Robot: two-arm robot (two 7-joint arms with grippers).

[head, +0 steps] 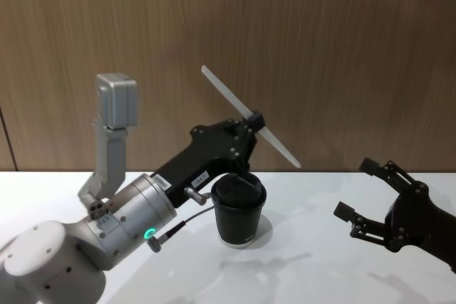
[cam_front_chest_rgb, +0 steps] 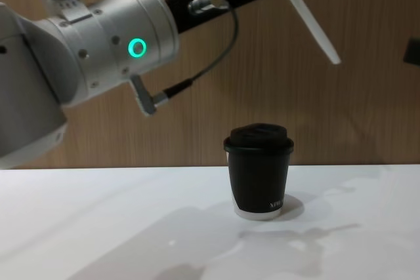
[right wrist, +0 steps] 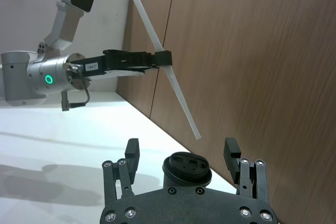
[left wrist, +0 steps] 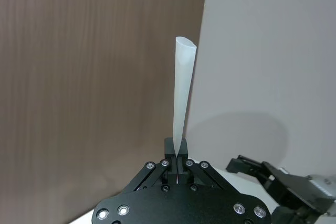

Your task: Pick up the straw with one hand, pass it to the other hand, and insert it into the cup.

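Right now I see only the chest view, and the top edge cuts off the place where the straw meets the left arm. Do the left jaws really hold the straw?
Observer: Yes. In the head view the left gripper has its jaws shut on the straw, near the straw's middle.
Operator: And the right gripper? I see almost nothing of it at my right edge.
Observer: The right gripper is to the right of the cup, apart from it, with its jaws open and nothing between them.
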